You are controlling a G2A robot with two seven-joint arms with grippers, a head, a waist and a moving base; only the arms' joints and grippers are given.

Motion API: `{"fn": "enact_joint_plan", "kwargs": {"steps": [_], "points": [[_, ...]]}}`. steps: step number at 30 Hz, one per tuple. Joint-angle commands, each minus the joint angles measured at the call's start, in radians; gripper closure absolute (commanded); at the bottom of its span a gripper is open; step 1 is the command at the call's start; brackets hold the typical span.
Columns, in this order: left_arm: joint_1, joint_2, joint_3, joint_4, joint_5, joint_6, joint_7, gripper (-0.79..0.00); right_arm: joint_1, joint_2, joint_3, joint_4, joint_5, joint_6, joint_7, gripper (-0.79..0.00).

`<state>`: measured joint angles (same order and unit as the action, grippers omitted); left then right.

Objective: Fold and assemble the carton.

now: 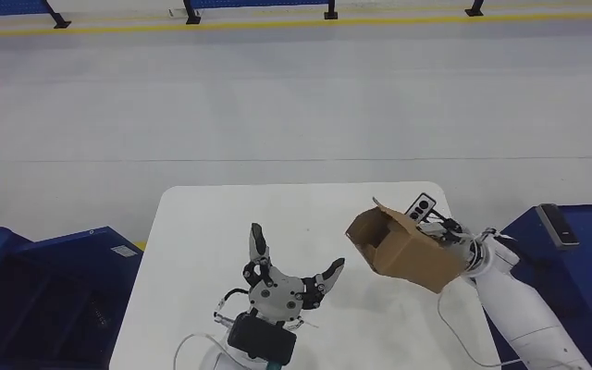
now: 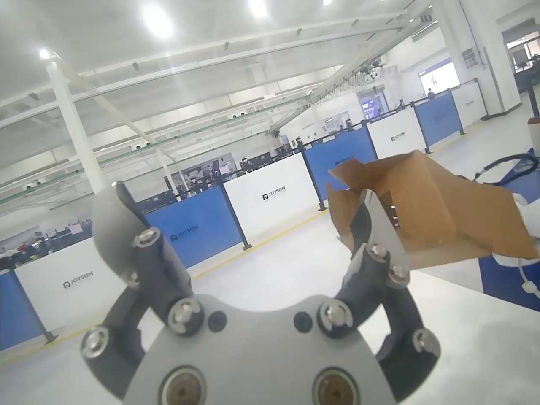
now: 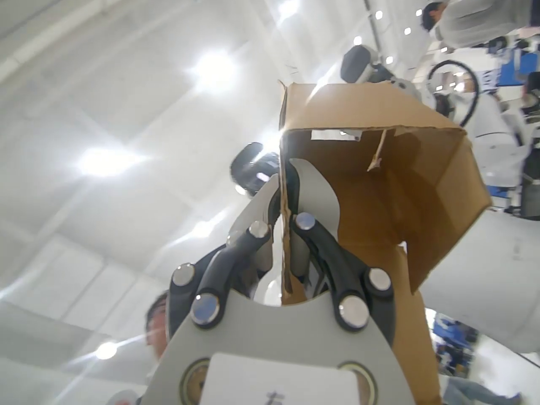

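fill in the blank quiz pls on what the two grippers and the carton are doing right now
1. The right gripper has its jaws shut on a wall of the ___.
2. The left gripper holds nothing; its jaws are ___.
3. In the top view the carton is toward the ___ side of the white table.
Missing words: carton; open; right.
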<state>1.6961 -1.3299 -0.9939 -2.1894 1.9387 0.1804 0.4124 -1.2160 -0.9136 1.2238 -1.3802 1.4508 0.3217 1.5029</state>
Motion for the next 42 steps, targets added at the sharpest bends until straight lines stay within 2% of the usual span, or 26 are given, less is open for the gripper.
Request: {"fn": "enact_joint_plan", "kwargs": {"steps": [1, 4, 7, 15, 19, 23, 29, 36, 42], "points": [[0.012, 0.003, -0.019, -0.014, -0.013, -0.003, 0.018, -0.785, 0.010, -0.001, -0.037, -0.002, 0.067, 0.027, -0.032, 0.000], [0.028, 0.009, -0.036, -0.029, 0.002, -0.028, 0.013, -0.785, 0.032, 0.004, -0.075, 0.014, 0.064, 0.036, -0.041, 0.000], [0.024, 0.012, -0.037, -0.027, 0.085, -0.036, -0.022, -0.785, 0.048, 0.009, -0.108, 0.016, 0.053, 0.028, -0.032, 0.000], [-0.043, 0.006, 0.003, 0.008, 0.171, -0.064, -0.118, -0.785, 0.067, 0.037, -0.160, 0.003, 0.010, -0.023, 0.018, 0.000], [-0.059, 0.004, 0.007, 0.008, 0.156, -0.042, -0.110, -0.785, 0.073, 0.050, -0.174, 0.011, 0.028, -0.034, 0.029, 0.000], [-0.045, 0.005, -0.014, 0.002, 0.110, -0.022, -0.089, -0.785, 0.083, 0.061, -0.186, 0.027, 0.073, -0.035, 0.031, 0.000], [-0.046, 0.011, -0.037, 0.041, 0.139, -0.052, -0.107, -0.785, 0.094, 0.080, -0.207, 0.024, 0.113, -0.037, 0.033, 0.000], [-0.091, 0.001, 0.034, 0.073, 0.194, -0.034, -0.115, -0.785, 0.100, 0.099, -0.236, 0.004, 0.128, -0.037, 0.033, 0.000], [-0.111, -0.003, 0.053, 0.077, 0.209, -0.034, -0.137, -0.785, 0.101, 0.110, -0.244, -0.004, 0.117, -0.037, 0.033, 0.000]]}}
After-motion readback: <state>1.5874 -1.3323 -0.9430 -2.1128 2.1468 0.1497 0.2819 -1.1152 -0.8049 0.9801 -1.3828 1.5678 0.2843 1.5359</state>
